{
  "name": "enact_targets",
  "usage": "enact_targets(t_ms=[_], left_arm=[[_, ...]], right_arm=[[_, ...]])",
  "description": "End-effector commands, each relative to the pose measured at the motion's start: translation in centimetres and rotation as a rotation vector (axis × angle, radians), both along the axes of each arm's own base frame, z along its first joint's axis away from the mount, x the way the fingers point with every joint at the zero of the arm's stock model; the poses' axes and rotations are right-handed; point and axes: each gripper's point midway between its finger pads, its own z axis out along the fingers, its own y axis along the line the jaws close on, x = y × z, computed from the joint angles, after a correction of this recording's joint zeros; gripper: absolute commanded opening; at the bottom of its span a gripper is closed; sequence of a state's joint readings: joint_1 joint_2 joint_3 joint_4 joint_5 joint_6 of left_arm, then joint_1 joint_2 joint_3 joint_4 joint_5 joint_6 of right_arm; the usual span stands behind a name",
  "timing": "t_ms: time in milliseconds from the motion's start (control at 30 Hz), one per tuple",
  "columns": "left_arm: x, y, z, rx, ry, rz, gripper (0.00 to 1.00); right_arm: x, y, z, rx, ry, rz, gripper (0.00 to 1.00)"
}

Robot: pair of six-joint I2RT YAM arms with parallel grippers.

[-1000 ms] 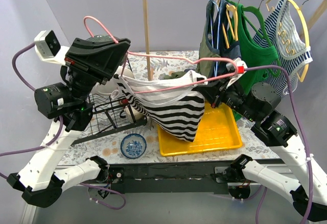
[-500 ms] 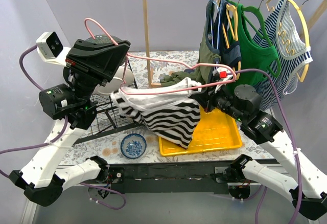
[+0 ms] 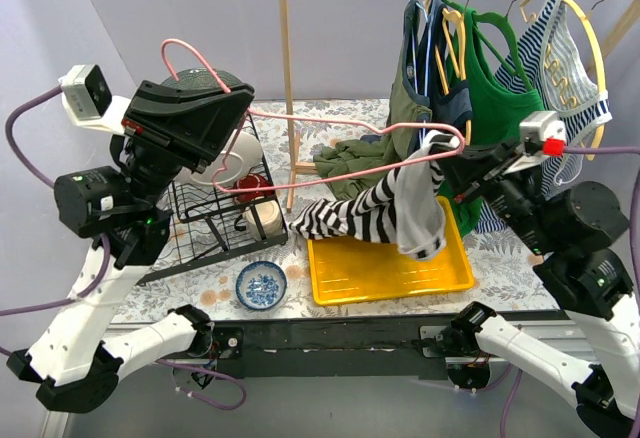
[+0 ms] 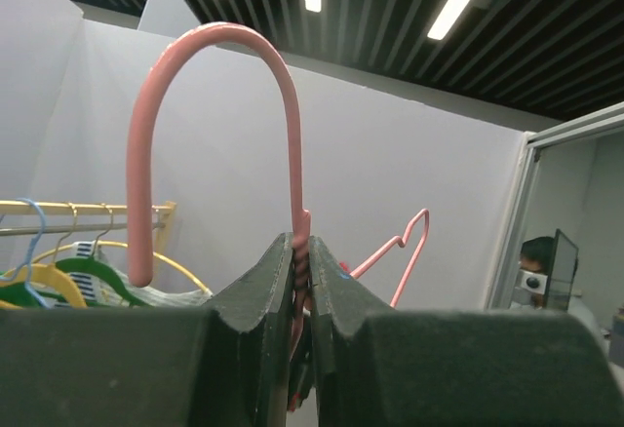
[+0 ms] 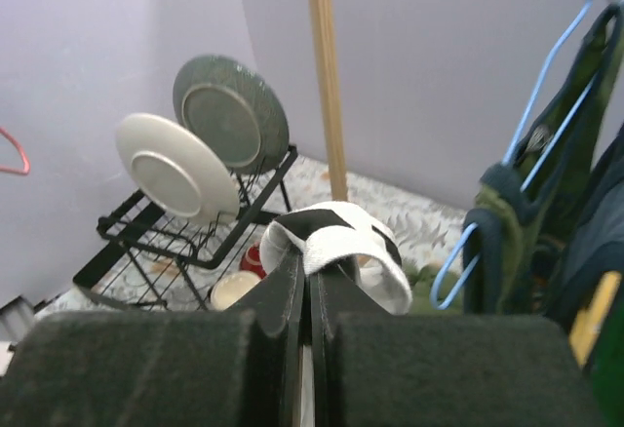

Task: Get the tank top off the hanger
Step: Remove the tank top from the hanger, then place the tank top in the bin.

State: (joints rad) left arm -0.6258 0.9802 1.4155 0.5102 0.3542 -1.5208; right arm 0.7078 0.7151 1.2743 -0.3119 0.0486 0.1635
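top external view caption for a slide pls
Left hand grips the hanger by its neck; right hand holds the tank top above the tray.

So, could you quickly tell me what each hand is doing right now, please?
Left hand: closed on the pink hanger, at its neck.
Right hand: closed on the striped tank top.

Pink hanger; blk/wht striped tank top (wht trim); yellow tray.
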Motion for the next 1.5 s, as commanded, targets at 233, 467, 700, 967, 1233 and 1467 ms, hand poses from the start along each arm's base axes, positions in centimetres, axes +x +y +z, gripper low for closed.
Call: enact_targets(t_ms=[233,467,700,967,1233,1467], left_arm=[[-2.1,3.5,0.0,0.104,-0.045,0.238,0.00],[-2.8,5.2,-0.1,0.110,-0.056,0.321,0.00],[-2.9,6.1,-0.4,0.111,-0.048,0.372,0.00],[-2.9,6.6,-0.5,0.110,-0.047,0.395,0.00],[-3.0,7.0,-0.5,0.107,-0.051,0.419,0.00],[-2.7,7.5,-0.6,0.103,-0.041,0.453,0.00]], right_arm=[[-1.1,-3.8,8.4,0.001,-0.292,-0.132,0.01],[-3.0,-4.7,12.7,0.056,-0.407,-0.121,0.01],[-3.7,-5.2,14.4,0.078,-0.454,-0.120,0.01],[-1.4,-1.9,10.8,0.018,-0.387,-0.055,0.01],[2.0,3.8,4.2,-0.082,-0.272,0.082,0.01],[2.5,6.7,-2.5,-0.096,-0.119,0.201,0.01]])
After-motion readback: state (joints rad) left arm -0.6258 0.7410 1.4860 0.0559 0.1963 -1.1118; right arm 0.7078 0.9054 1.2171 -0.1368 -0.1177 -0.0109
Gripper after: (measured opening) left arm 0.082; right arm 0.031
